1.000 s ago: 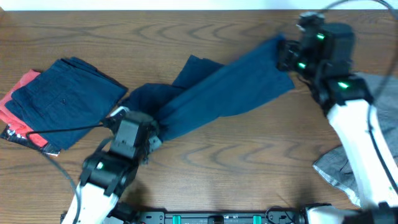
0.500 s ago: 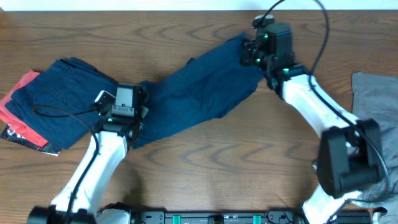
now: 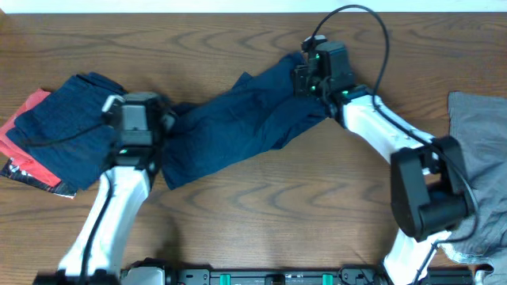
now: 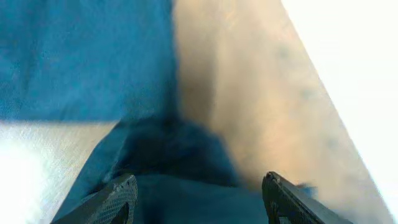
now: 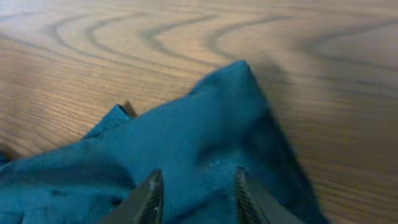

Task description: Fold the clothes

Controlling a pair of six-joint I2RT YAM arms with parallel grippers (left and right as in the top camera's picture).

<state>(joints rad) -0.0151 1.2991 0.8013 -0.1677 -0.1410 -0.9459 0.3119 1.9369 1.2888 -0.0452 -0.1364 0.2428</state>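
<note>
Surface (image 3: 261,214): brown wood grain, wide, lit from above. A pale band runs along its far edge; a dark rail (image 3: 277,277) sits at the near edge between the arm bases. A black cable (image 3: 360,14) loops above the right arm.

Clothes:
- The navy garment (image 3: 238,127) lies loose and rumpled on a diagonal across the middle, low end near the left arm, high end under the right arm.
- A folded navy stack (image 3: 63,131) sits far left, with a red garment (image 3: 24,119) showing from under its left side.
- A grey garment (image 3: 479,142) lies at the right edge, well apart from the navy one.
- The left arm hides whether the loose garment touches the stack.

Left jaws: released and wide. In the left wrist view the two fingers (image 4: 121,199) stand far apart over dark navy cloth, and nothing is pinched between them.

Right jaws: parted partway. The fingers (image 5: 149,196) straddle the navy cloth near its pointed corner. The cloth is bunched up off the wood in the gap. Cannot tell if the tips touch it.

Edges and room:
- The garment's high corner lies near the far edge, with bare wood beyond it in the right wrist view.
- A broad bare stretch runs along the front between the two arms.
- More bare wood lies between the right arm and the grey garment.
- The far left is crowded by the stack.
</note>
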